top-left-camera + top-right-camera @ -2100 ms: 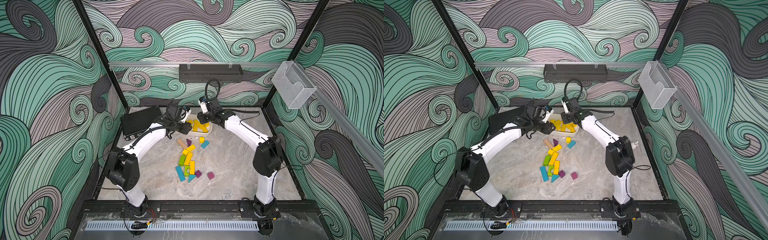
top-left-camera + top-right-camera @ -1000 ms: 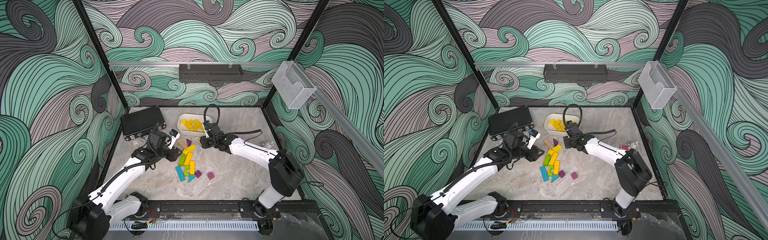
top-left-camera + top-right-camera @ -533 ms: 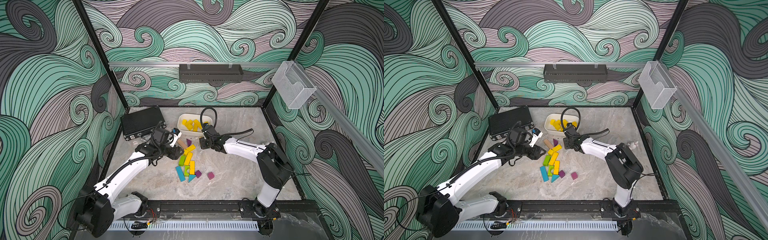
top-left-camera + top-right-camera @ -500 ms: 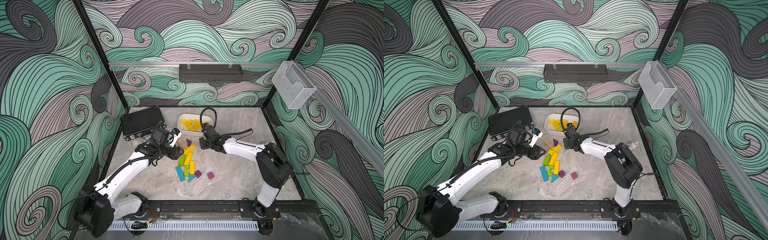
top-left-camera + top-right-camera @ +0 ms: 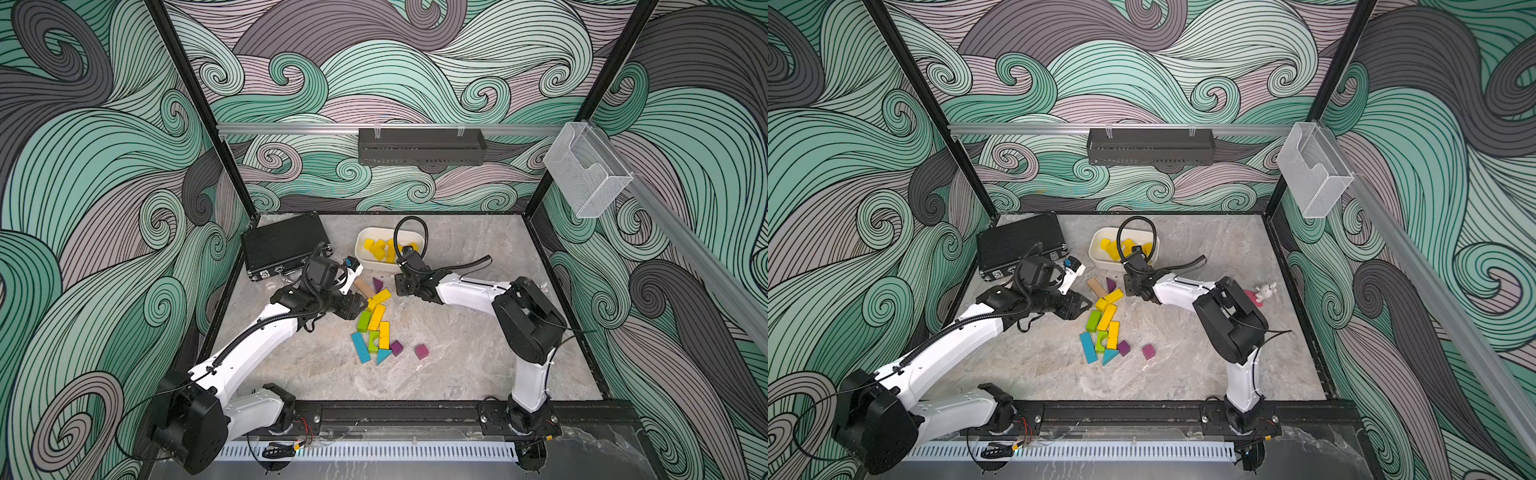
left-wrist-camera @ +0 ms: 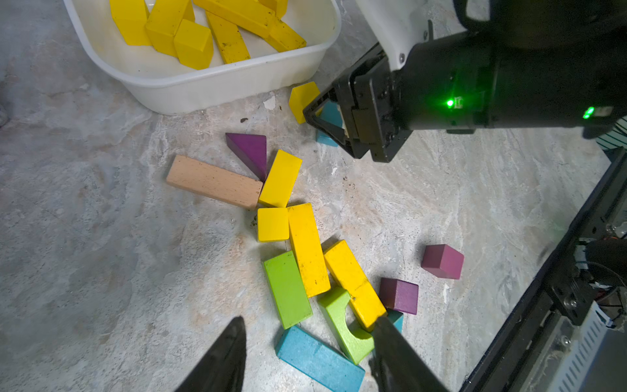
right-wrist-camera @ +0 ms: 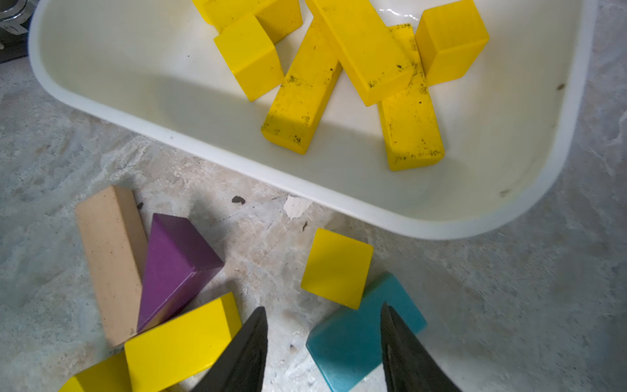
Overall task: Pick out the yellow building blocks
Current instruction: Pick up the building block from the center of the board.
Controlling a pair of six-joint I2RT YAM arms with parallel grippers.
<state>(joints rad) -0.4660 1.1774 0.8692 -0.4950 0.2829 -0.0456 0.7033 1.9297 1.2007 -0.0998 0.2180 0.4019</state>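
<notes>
Mid-sort: right gripper (image 7: pixel 322 307), jaws apart, empty, at small yellow wooden cube (image 7: pixel 336 268) beside white plastic tray (image 7: pixel 118 68); left gripper (image 6: pixel 308 319) likewise apart, empty. Next: lower, clamp cube.

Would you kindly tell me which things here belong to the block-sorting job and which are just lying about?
Belong: loose yellow blocks, sorted yellow blocks, white tub, left gripper, right gripper.
Lying about: green blocks, blue blocks, purple blocks, tan bar, black case.

Marbled tabletop (image 5: pixel 457 353) under blocks (image 5: pixel 376 318), tub (image 5: pixel 360 254), case (image 5: pixel 284 245)
</notes>
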